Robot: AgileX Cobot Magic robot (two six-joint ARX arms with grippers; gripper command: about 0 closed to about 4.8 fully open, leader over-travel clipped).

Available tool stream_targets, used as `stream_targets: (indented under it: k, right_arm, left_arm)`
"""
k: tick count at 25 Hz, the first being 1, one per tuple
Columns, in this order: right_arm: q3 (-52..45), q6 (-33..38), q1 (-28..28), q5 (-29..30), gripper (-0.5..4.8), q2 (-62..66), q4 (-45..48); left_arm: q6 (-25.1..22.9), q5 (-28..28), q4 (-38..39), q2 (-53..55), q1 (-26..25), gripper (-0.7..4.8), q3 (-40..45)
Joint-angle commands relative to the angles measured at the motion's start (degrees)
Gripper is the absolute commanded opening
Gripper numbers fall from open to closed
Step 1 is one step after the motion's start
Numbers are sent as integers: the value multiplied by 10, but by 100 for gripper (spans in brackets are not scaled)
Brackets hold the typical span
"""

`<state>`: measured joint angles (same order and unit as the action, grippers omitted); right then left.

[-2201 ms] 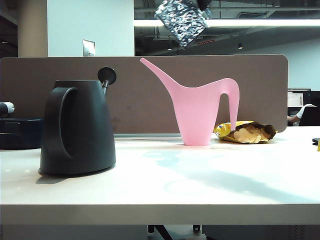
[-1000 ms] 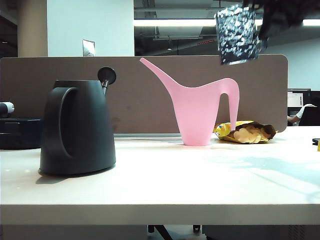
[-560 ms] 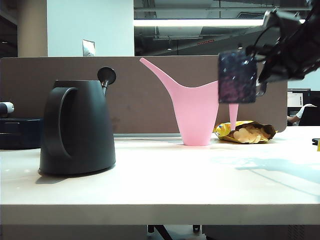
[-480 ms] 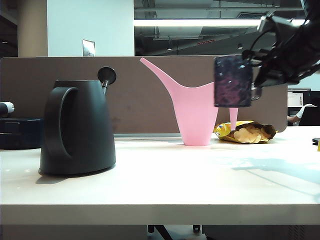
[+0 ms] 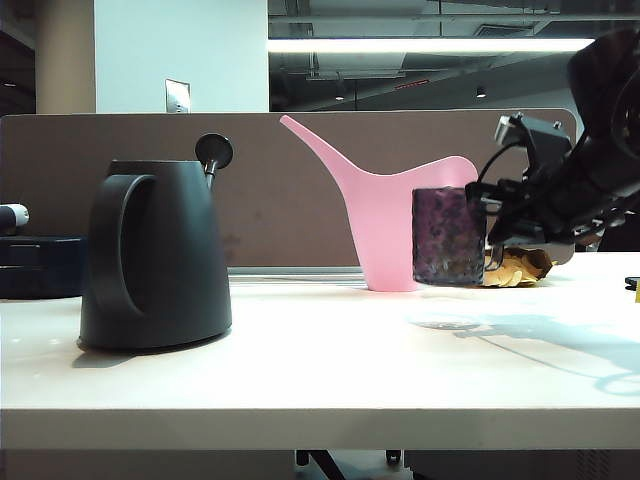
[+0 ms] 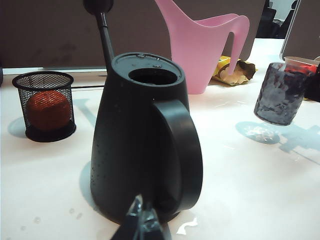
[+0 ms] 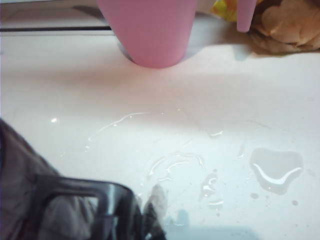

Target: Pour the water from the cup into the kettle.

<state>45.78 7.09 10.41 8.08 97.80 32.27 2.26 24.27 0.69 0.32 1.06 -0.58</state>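
1. The left gripper [image 6: 141, 220] shows only as a pair of dark finger tips in the left wrist view. They lie close together with nothing between them, just short of the kettle's base, so the claw reads as closed and empty.
2. The kettle [image 5: 155, 255] stands upright on the white table [image 5: 320, 385] at about 9 o'clock in the exterior view. Its loop handle faces the camera and its thin spout, ending in a round disc, rises behind the top.
3. Small water drops lie on the table by the kettle's foot in the left wrist view.
4. The right gripper [image 5: 492, 222] reaches in from 3 o'clock in the exterior view, roughly level. Its jaws are clamped tight on the handle side of the cup [image 5: 449, 237].
5. The cup hangs upright just above the table, with its shadow underneath. It is well apart from the kettle, with bare tabletop between them.
6. In the right wrist view puddles [image 7: 275, 170] and thin streaks of water lie on the table below that claw.
7. Behind the cup stands a pink watering can [image 5: 395, 215], its long spout pointing towards 10 o'clock.
8. A torn yellow snack bag [image 5: 515, 265] lies partly hidden behind the right arm.
9. A black mesh pot [image 6: 45, 105] holding an orange ball sits beyond the kettle in the left wrist view.
10. A brown partition [image 5: 270, 190] closes the table's far edge, with a dim office ceiling and strip light beyond it.
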Motion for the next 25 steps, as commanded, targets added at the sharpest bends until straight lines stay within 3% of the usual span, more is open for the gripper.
stream_targets:
  k: [1, 8, 22, 24, 25]
  right_arm:
    - [-3, 4, 0, 2, -9, 14, 21]
    - [-40, 1, -3, -9, -9, 41, 81]
    - [-42, -13, -3, -54, -8, 44, 39]
    - [-42, -13, -3, -53, 14, 44, 35]
    - [-42, -13, -3, -50, 55, 44, 35]
  left_arm:
    - [1, 2, -8, 0, 0, -5, -1]
    - [1, 2, -8, 0, 0, -5, -1]
    - [1, 2, -8, 0, 0, -5, -1]
    - [1, 2, -8, 0, 0, -5, -1]
    - [1, 2, -8, 0, 0, -5, -1]
